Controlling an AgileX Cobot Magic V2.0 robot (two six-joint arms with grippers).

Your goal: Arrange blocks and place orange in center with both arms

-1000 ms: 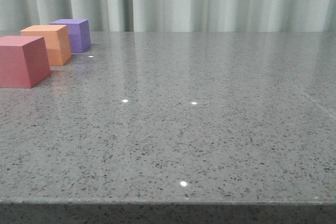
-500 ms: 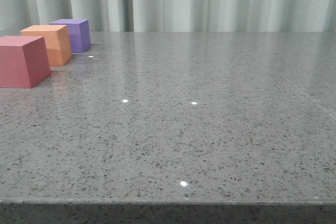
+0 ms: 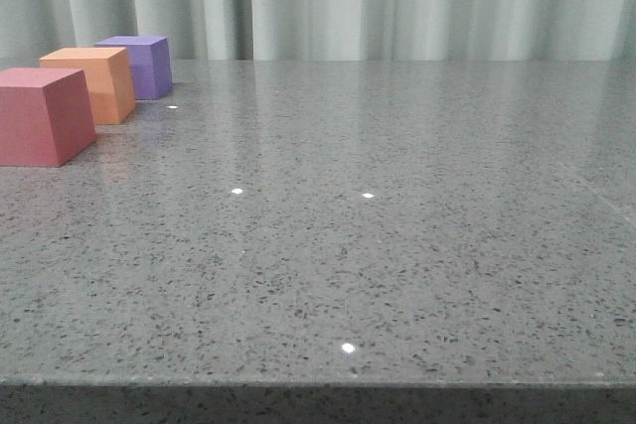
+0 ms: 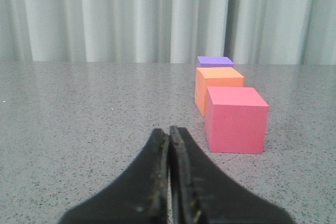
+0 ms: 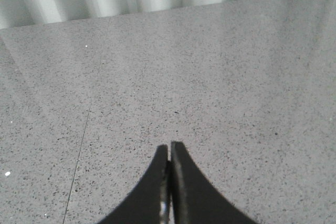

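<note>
Comparing the front view across the last second showed no change at all: the grey speckled bench (image 3: 397, 245) lay as before, and the three cubes at the far left of the frame had not shifted. The red cube (image 3: 40, 114) sat nearest the camera, at the left edge; the orange cube (image 3: 94, 83) stood just behind it, and the purple cube (image 3: 139, 66) behind that, toward the upper left by the curtain (image 3: 397, 2). They formed a close line with orange in the middle, though whether neighbouring faces touched could not be told.

Neither arm appeared in the front view. In the left wrist view the left gripper (image 4: 169, 132) had its fingers pressed together on nothing, aimed past the red cube (image 4: 236, 120). The right gripper (image 5: 169, 148) was likewise closed and empty over bare bench.

Judging from this stillness, the arrangement looked finished, or possibly not yet begun; the frames alone could not settle which.
</note>
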